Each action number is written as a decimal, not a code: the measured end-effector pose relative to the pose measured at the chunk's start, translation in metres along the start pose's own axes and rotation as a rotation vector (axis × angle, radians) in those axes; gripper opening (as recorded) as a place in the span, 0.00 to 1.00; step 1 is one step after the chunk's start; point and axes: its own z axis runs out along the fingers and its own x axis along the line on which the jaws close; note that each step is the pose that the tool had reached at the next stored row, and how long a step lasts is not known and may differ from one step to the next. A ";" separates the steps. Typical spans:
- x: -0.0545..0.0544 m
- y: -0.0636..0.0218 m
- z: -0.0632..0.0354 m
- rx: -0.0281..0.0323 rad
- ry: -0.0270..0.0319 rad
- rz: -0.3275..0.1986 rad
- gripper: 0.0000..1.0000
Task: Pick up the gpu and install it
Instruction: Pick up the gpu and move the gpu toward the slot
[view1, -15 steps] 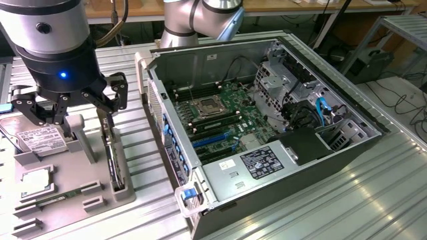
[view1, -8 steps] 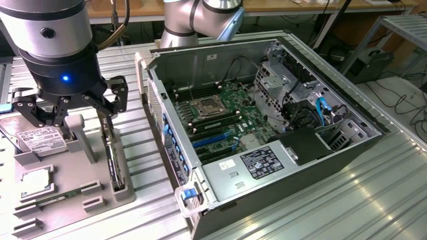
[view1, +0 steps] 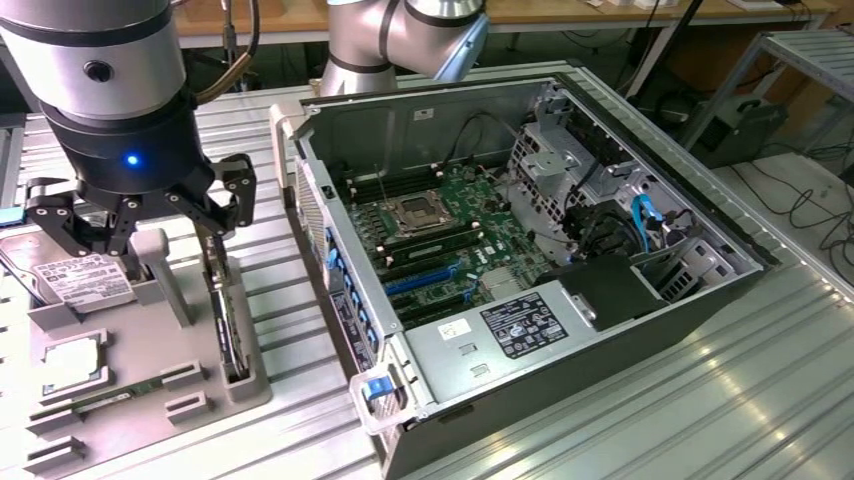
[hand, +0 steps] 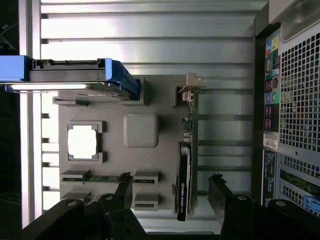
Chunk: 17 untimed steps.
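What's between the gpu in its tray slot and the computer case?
Only bare ribbed table beyond the tray's edge separates the gpu from the computer case, as the wrist view shows; one finger of the open gripper hangs over it.

table (view1: 694, 410): ribbed shiny metal | tray (hand: 162, 165): matt grey plastic | gpu (hand: 183, 185): prob. glossy blk

Nothing is reading clearly: the black sticker (view1: 530, 328) on the power supply (view1: 458, 352) and the white label (view1: 74, 272) on the hard drive (view1: 118, 292) are showing only illegible print.

Tool (hand: 170, 179) spread wide above upright gpu (hand: 183, 185), clear gaps both sides, computer case (hand: 295, 100) near (hard drive (hand: 75, 82) opposite)
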 end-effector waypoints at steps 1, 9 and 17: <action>0.000 0.0000 0.0003 -0.0001 -0.0001 0.000 0.72; 0.000 -0.0001 0.0035 0.0000 0.0000 0.000 0.72; 0.000 -0.0003 0.0070 -0.0001 0.0046 0.000 0.72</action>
